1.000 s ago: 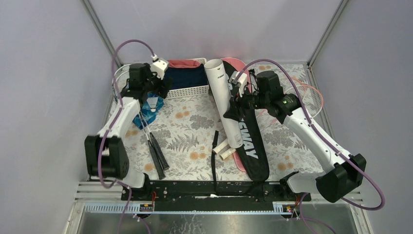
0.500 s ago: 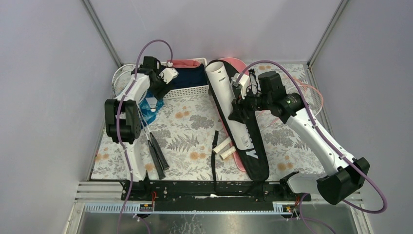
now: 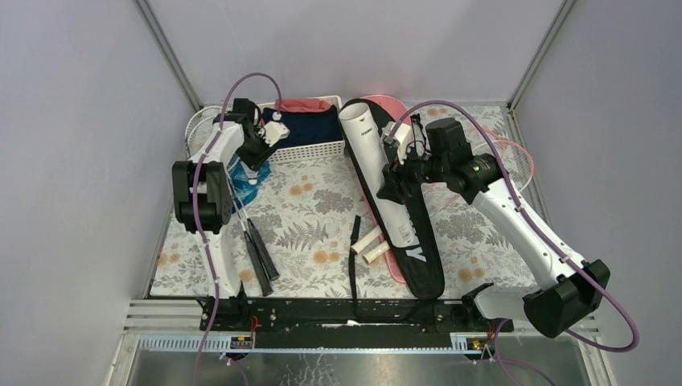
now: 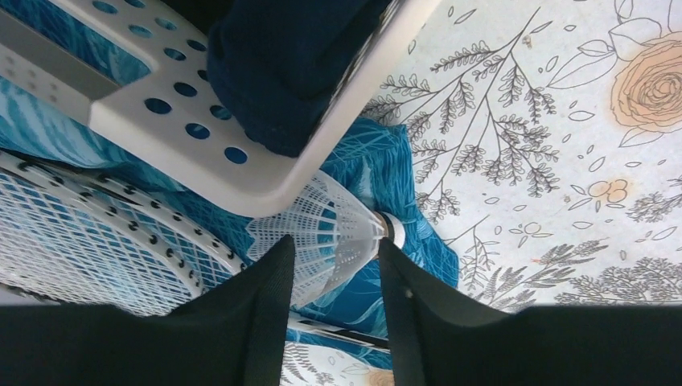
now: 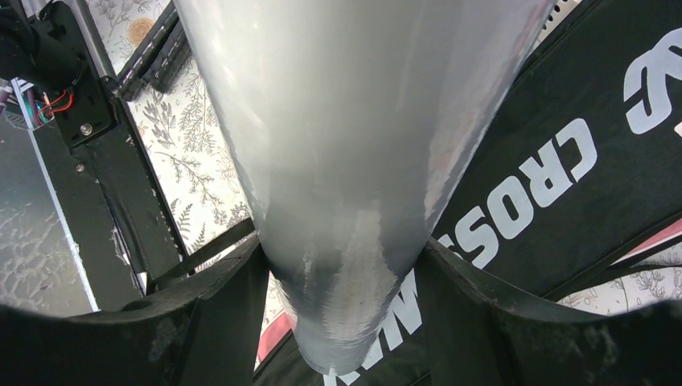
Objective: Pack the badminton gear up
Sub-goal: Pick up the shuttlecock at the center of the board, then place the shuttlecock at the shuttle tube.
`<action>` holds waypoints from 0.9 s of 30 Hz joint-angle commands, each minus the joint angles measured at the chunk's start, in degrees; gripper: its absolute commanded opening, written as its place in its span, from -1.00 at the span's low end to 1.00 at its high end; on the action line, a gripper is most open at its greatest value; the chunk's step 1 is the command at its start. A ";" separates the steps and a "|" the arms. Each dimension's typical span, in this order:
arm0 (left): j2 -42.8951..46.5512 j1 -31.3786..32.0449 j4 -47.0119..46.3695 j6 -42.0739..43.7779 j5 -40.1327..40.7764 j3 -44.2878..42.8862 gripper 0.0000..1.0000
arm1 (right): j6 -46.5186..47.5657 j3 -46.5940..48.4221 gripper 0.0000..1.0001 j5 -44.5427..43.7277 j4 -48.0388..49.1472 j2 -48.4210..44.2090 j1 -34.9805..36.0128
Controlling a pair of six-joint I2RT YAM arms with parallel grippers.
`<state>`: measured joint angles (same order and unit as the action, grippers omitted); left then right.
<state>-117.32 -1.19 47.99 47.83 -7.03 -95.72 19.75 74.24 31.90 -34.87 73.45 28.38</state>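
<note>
2 end effectors: right (image 5: 342,310) clamps tube (image 5: 346,121), left (image 4: 334,261) perhaps pinches shuttlecock (image 4: 315,223).

Top camera overhead, wide; wrist cameras close-up; right shares tube (image 3: 366,141) (image 5: 338,161).

Glossy smooth shuttlecock tube (image 5: 346,161); matt white plastic basket (image 4: 201,145)

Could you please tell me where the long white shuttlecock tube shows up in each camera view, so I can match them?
Top external: the long white shuttlecock tube runs slantwise through the centre, over the black "CROSSWAY" racket bag.
Left wrist: not in it.
Right wrist: it fills the middle, top to bottom.
Shared landmark: the floral tablecloth, seen in all three.
</note>
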 commanded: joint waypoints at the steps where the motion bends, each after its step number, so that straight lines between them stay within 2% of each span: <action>1: -1.66 -0.39 3.69 1.36 -0.05 -0.29 -0.15 | 0.72 -0.31 -0.04 -0.83 1.91 -1.07 -0.17; 5: -1.57 -0.47 5.88 1.37 -1.06 -0.84 -0.50 | 1.54 0.06 -0.04 -1.52 1.47 -1.15 -0.19; 8: -0.11 -0.41 8.78 0.97 -3.02 -1.73 -0.92 | 3.54 0.67 -0.04 -2.37 0.41 -1.20 -0.19; 9: 0.87 -0.55 9.73 0.75 -4.35 -1.96 -1.00 | 4.60 0.79 -0.04 -2.58 -0.05 -1.25 -0.17; 13: 7.90 -0.65 12.84 -0.95 -12.07 -1.13 -1.00 | 9.29 -0.10 -0.04 -2.73 -1.41 -1.71 -0.17; 20: 22.22 -0.57 17.23 -7.83 -30.94 -1.95 -1.00 | 16.67 -1.70 -0.04 -0.89 -5.41 -0.22 -0.18; 23: 28.42 -0.57 17.08 -12.11 -38.74 -4.23 -1.00 | 18.19 -2.57 -0.04 -1.31 -6.33 0.91 -0.21; 27: 34.78 0.05 11.58 -21.06 -47.98 -5.23 -1.00 | 18.77 -4.31 -0.06 -1.15 -5.79 1.75 -0.09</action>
<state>-86.91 -1.54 62.37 36.69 -41.69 -99.61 35.70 71.07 29.58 -40.47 74.43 28.38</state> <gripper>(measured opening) 0.003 0.676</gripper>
